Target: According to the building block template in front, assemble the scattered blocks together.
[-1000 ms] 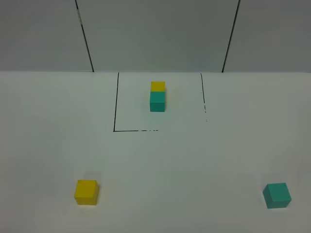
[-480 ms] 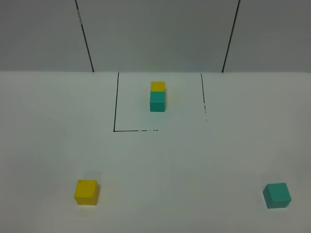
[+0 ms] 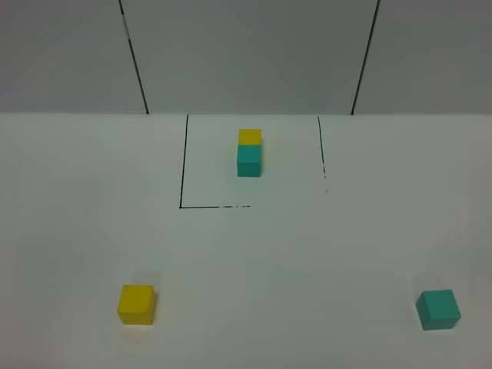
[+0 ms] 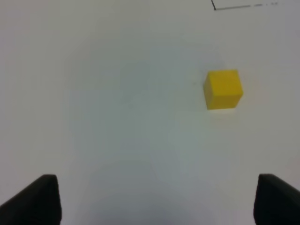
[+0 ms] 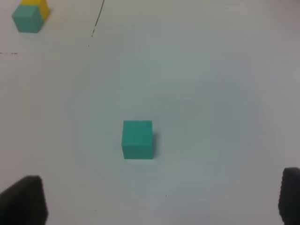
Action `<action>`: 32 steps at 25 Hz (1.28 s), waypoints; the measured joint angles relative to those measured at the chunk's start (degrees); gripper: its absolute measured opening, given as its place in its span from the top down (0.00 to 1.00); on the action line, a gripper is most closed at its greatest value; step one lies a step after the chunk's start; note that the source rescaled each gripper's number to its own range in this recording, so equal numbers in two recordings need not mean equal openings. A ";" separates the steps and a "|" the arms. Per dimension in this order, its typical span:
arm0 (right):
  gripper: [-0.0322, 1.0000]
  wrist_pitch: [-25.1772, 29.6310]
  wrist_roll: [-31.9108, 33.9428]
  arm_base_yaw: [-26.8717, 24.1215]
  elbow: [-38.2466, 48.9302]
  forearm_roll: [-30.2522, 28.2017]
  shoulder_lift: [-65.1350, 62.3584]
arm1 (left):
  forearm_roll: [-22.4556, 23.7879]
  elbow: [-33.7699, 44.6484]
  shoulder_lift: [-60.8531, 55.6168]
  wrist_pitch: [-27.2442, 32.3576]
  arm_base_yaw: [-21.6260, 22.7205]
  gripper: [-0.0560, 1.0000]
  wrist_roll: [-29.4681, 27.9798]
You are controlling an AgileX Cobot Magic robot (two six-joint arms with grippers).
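1. The left gripper (image 4: pixel 157 199) is empty, its fingers (image 4: pixel 40 201) spread wide; the yellow cube (image 4: pixel 223 89) sits on the white table (image 4: pixel 117 117) well ahead of the tips, nearer one finger's side.
2. The right gripper (image 5: pixel 157 197) is likewise spread wide and empty; the teal cube (image 5: pixel 137 139) lies ahead, roughly between its fingers.
3. The building block template (image 5: pixel 30 16) stands far beyond those fingers, yellow joined to teal, inside a black outline (image 3: pixel 183 169).

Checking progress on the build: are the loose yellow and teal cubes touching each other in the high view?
No, the loose yellow cube sits at the left and the loose teal cube far to the right, apart.
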 joint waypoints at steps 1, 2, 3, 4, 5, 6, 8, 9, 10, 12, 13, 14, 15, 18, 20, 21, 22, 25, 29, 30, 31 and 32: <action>0.00 0.00 0.00 0.00 0.00 0.00 0.00 | -0.31 -0.87 3.50 0.21 0.00 0.20 -0.82; 0.00 0.00 0.00 0.00 0.00 0.00 0.00 | -0.62 -1.81 6.70 0.26 0.00 0.20 -1.25; 0.00 0.00 0.00 0.00 0.00 0.00 0.00 | -1.15 -2.81 10.78 0.57 0.00 0.20 -1.56; 0.00 0.00 0.00 0.00 0.00 0.00 0.00 | -1.88 -3.73 15.02 0.82 0.00 0.20 -1.80; 0.00 0.00 0.00 0.00 0.00 0.00 0.00 | -2.66 -4.91 18.62 0.95 0.00 0.20 -1.98; 0.00 0.00 0.00 0.00 0.00 0.00 0.00 | -3.74 -6.07 22.89 0.88 0.00 0.20 -2.04; 0.00 0.00 0.00 0.00 0.00 0.00 0.00 | -5.95 -8.06 30.86 0.67 0.00 0.21 -2.09; 0.00 0.00 0.00 0.00 0.00 0.00 0.00 | -6.86 -9.05 33.89 0.48 0.00 0.21 -2.03; 0.00 0.00 0.00 0.00 0.00 0.00 0.00 | -7.84 -9.99 37.27 0.09 0.00 0.21 -1.78; 0.00 0.00 0.00 0.00 0.00 0.00 0.00 | -9.52 -11.58 43.26 -1.10 0.00 0.21 -1.36; 0.00 0.00 0.00 0.00 0.00 0.00 0.00 | -10.42 -12.31 45.50 -1.85 0.00 0.22 -1.29; 0.00 0.00 0.00 0.00 0.00 0.00 0.00 | -11.16 -12.83 48.00 -2.78 0.00 0.22 -1.02; 0.00 0.00 0.00 0.00 0.00 0.00 0.00 | -11.58 -13.43 50.43 -3.44 0.00 0.22 -0.88; 0.00 0.00 0.00 0.00 0.00 0.00 0.00 | -11.27 -15.02 56.41 -4.54 -1.40 0.23 -0.81; 0.00 0.00 0.00 0.00 0.00 0.00 0.00 | -10.61 -16.41 59.70 -4.98 -4.55 0.23 -1.38; 0.00 0.00 0.00 0.00 0.00 0.00 0.00 | -9.99 -17.14 61.40 -5.66 -6.36 0.23 -2.45; 0.00 0.00 0.00 0.00 0.00 0.00 0.00 | -8.96 -18.07 63.07 -6.47 -8.76 0.23 -4.12; 0.00 0.00 0.00 0.00 0.00 0.00 0.00 | -3.53 -20.71 67.78 -8.72 -15.38 0.23 -12.16; 0.00 0.00 0.00 0.00 0.00 0.00 0.00 | 4.68 -22.46 73.62 -10.64 -21.92 0.23 -22.07; 0.00 0.00 0.00 0.00 0.00 0.00 0.00 | 5.47 -22.47 74.78 -11.87 -23.03 0.23 -23.65; 0.00 0.00 0.00 0.00 0.00 0.00 0.00 | 5.74 -22.47 75.66 -12.98 -24.00 0.23 -24.60; 0.00 0.00 0.00 0.00 0.00 0.00 0.00 | 5.74 -22.47 76.64 -14.57 -24.69 0.23 -25.44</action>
